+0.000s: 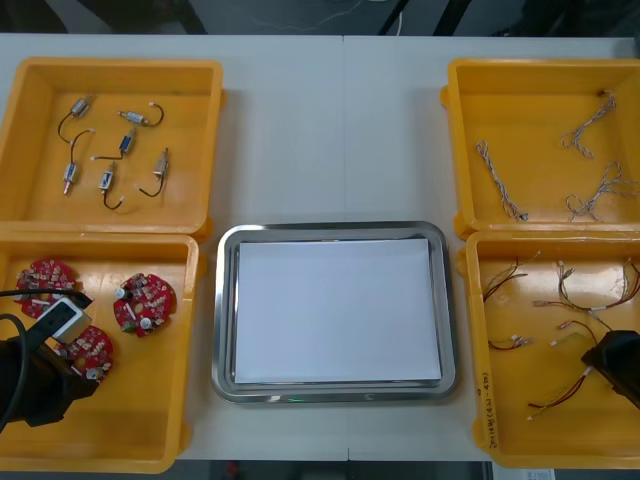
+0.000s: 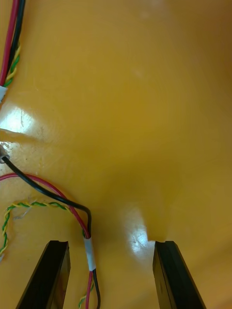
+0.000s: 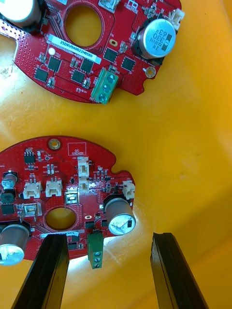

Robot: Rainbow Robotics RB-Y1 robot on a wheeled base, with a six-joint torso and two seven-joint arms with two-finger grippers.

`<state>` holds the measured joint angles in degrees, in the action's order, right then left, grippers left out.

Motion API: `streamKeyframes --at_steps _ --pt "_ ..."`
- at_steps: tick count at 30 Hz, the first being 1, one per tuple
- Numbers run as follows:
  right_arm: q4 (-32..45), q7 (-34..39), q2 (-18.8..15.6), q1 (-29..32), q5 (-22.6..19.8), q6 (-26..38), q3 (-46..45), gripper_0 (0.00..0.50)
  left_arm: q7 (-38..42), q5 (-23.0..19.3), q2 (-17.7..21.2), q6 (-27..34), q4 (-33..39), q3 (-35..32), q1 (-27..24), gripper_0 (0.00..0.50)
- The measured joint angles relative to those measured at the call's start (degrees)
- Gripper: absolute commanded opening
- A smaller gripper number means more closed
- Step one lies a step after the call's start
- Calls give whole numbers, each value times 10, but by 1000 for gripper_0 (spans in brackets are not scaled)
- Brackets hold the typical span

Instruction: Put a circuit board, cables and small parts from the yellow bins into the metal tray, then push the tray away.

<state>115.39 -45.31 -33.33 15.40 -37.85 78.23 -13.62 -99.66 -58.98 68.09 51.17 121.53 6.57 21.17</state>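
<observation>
While neither arm has hold of anything, both sit low inside their bins. Left gripper (image 3: 108,270): fingers spread wide, empty, straddling the near edge of a red circuit board (image 3: 63,203), whose green connector (image 3: 95,248) sits between them; a second board (image 3: 92,48) lies just beyond. Judgement: the board is light, stiff and flat on the bin floor, so hard to get under; pinch across its rim by the connector and keep off the tall silver cans (image 3: 120,219), which look easiest to damage. Right gripper (image 2: 111,275): also spread, empty, a red and black cable (image 2: 89,244) running between the fingers, closer to one of them. Judgement: light and limp, it will droop and may drag its neighbours; take it at the white sleeve. From the front, the board bin (image 1: 190,345) lies at 8 o'clock of the metal tray (image 1: 224,310), the cable bin (image 1: 470,330) at 4 o'clock; nothing is loaded in the tray yet.
</observation>
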Motion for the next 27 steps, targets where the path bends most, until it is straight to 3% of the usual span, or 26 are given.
streamKeyframes --at_steps 18,19,21,27 --pt "-14 0 11 -12 17 -7 15 500 0 10 8 -17 -15 25 -1 500" --pt "-14 0 11 -12 18 -7 15 478 0 11 8 -17 -16 25 -1 500" --pt "-14 0 11 -12 18 -7 15 274 0 12 8 -21 -20 29 -4 500" --pt "-16 0 15 -12 20 -9 15 49 0 16 8 -25 -27 40 -14 500"
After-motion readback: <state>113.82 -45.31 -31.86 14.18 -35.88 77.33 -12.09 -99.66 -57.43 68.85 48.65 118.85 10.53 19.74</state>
